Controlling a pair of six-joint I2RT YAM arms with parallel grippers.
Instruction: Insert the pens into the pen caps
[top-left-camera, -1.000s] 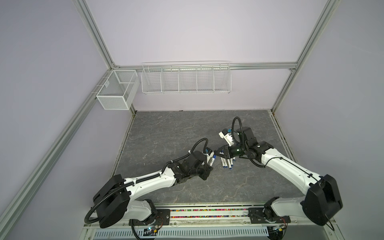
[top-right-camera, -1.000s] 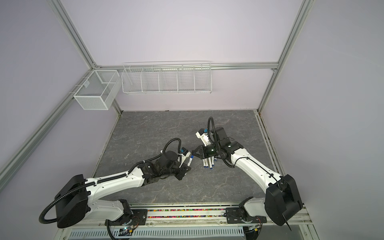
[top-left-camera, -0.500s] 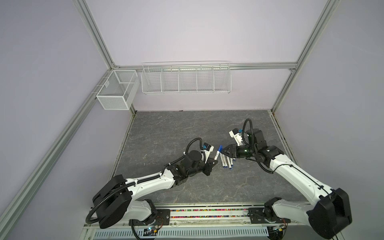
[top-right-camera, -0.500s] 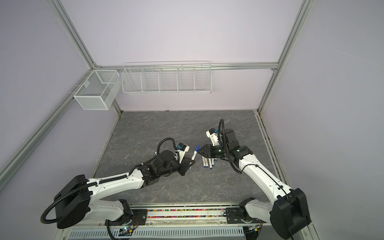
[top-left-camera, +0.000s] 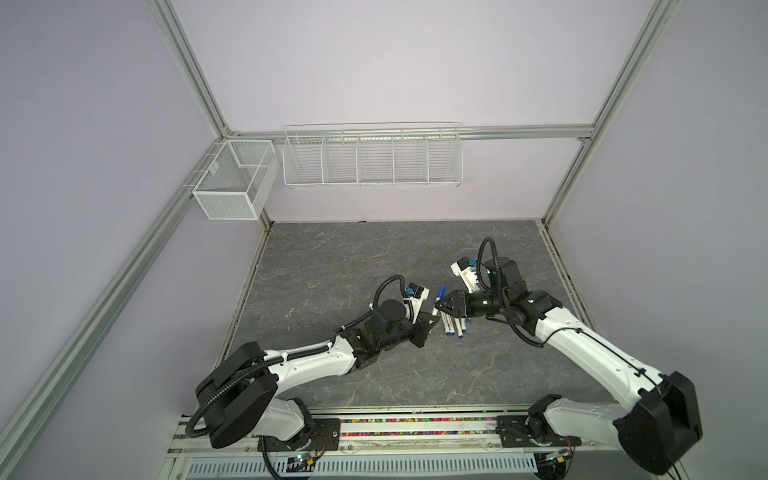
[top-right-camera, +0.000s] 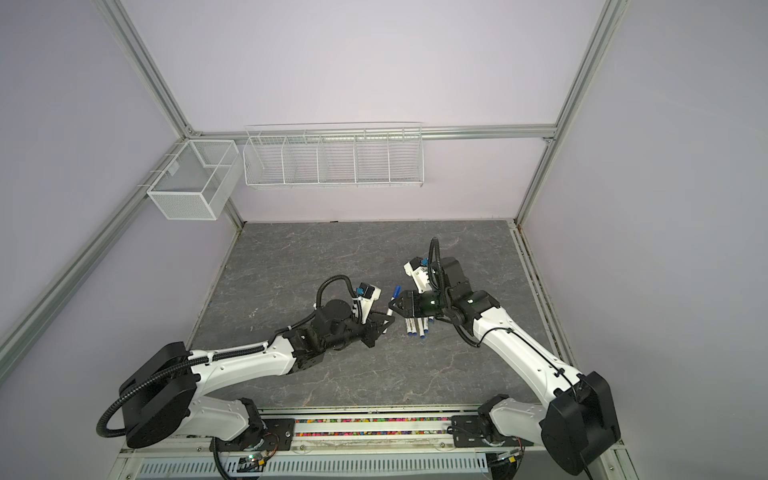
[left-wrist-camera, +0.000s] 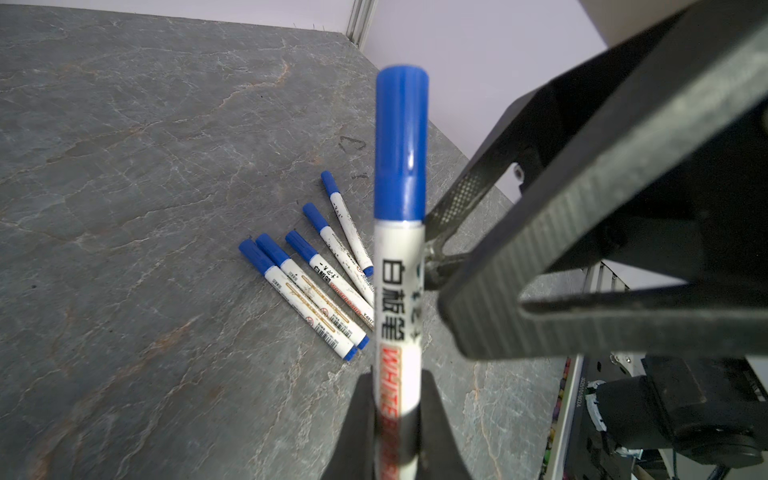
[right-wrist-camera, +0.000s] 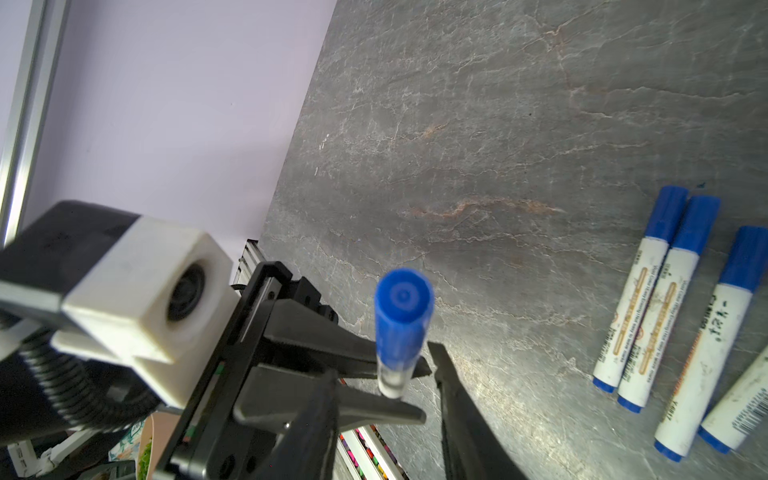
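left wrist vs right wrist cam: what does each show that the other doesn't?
Only left wrist: all five capped pens on the table, and the printed barrel of the held pen. Only right wrist: the left wrist camera and the end face of the blue cap. Both: the left pincer shut on the held pen, cap on.

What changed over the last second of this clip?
The right gripper opened its fingers, letting go of the blue cap now seated on the pen, and backed off slightly to the right. The left gripper stays shut on that pen and has lifted and tilted it a little. The five capped pens on the table lie as before.
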